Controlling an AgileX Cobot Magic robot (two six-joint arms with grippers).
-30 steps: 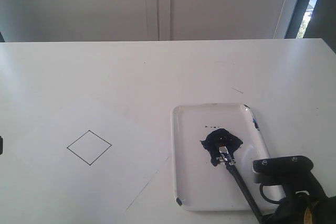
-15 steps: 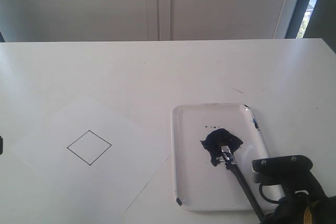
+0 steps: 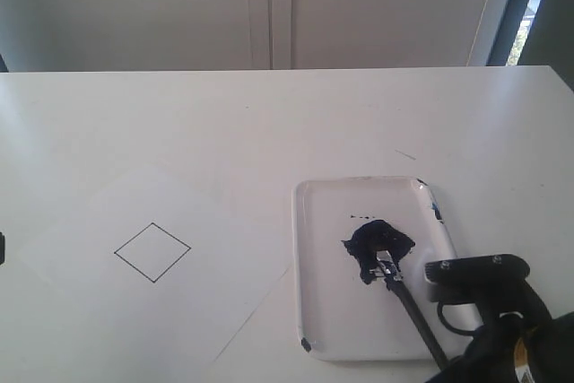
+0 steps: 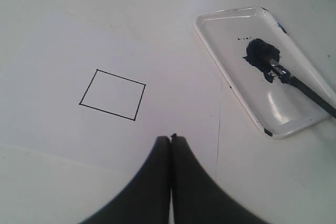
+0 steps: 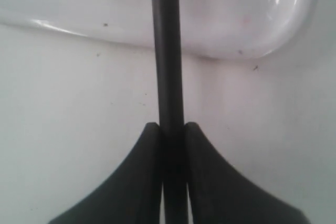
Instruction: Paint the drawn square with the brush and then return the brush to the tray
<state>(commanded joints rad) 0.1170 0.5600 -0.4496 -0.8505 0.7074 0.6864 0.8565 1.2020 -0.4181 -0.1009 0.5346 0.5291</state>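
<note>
Hovering with the left claw [image 4: 171,139] pressed together on nothing, above the paper [image 3: 211,298] and near the drawn square [image 3: 152,252]. Showing that square as a bare black outline, unpainted, toward the left of the table [image 3: 269,123]. Finding the tray [image 3: 330,316] just right of the paper, with a dark blue paint blob [image 3: 372,241] inside. Resting the brush [image 3: 408,307] with bristles in that blob, handle slanting out over the rim. Pinching the black handle with the right claw [image 5: 172,127], just outside the tray.

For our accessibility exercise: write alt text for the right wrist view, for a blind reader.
The right gripper is shut on the black handle of the brush, which runs over the rim of the glossy white tray on a white table.
</note>
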